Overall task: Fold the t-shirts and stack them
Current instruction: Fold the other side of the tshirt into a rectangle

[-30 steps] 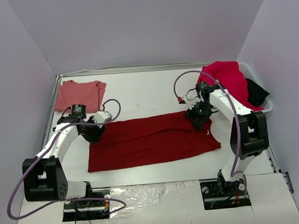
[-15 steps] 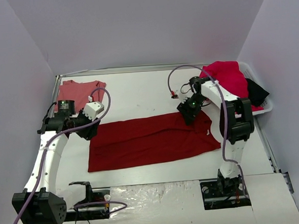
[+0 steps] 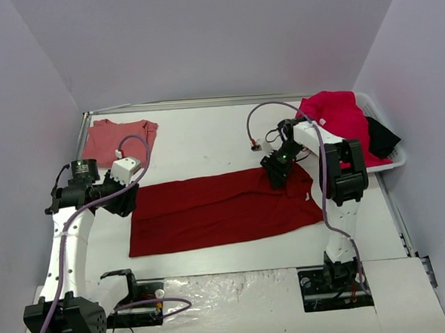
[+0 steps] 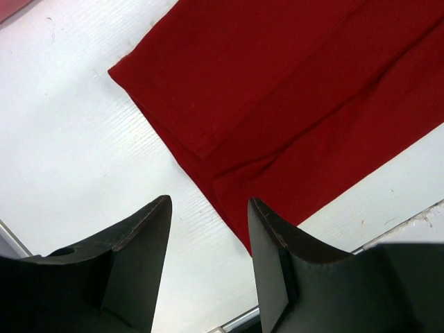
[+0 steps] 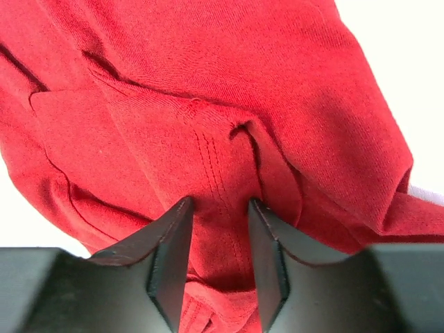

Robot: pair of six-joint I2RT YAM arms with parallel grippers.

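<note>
risk: if the right jaws close on the raised seam fold alone, one layer lifts and the dark crimson t-shirt (image 3: pixel 225 208), which lies spread across the middle of the table (image 3: pixel 206 137), bunches instead of folding cleanly. if the left jaws descend where they hang, they likely miss the hem. the right jaws stand apart astride that fold, not visibly pinching it. the left jaws stand apart, empty, over the shirt's left-end edge.
</note>
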